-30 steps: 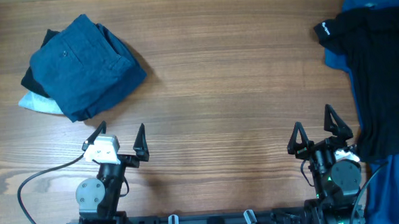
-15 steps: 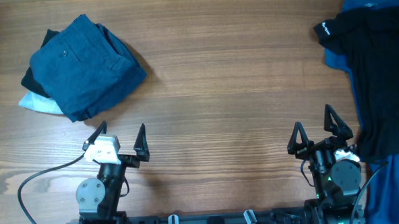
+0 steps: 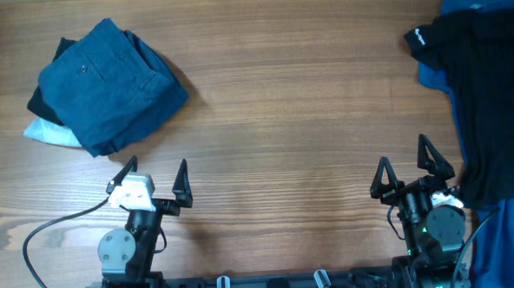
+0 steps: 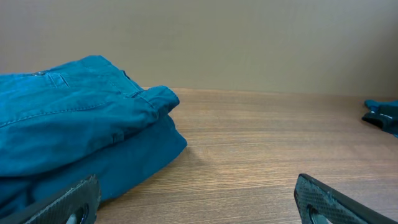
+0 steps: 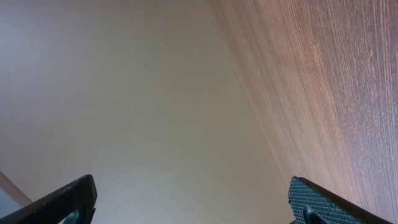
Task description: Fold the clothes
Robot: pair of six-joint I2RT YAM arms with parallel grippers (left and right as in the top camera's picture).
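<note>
A black polo shirt [image 3: 490, 108] with a small white logo lies spread at the right edge of the table, over blue garments [image 3: 513, 246]. A folded pile of blue clothes [image 3: 107, 85] sits at the far left; it fills the left of the left wrist view [image 4: 81, 137]. My left gripper [image 3: 152, 182] is open and empty near the front edge, below that pile; its fingertips show in the left wrist view [image 4: 199, 202]. My right gripper [image 3: 407, 168] is open and empty at the front right, just left of the black shirt; its wrist view [image 5: 193, 202] shows only wall and table.
A white cloth edge [image 3: 43, 132] and a dark garment peek out under the folded blue pile. A black cable [image 3: 44, 236] curves at the front left. The wooden table [image 3: 282, 117] stretches between the two piles. A wall stands behind the table.
</note>
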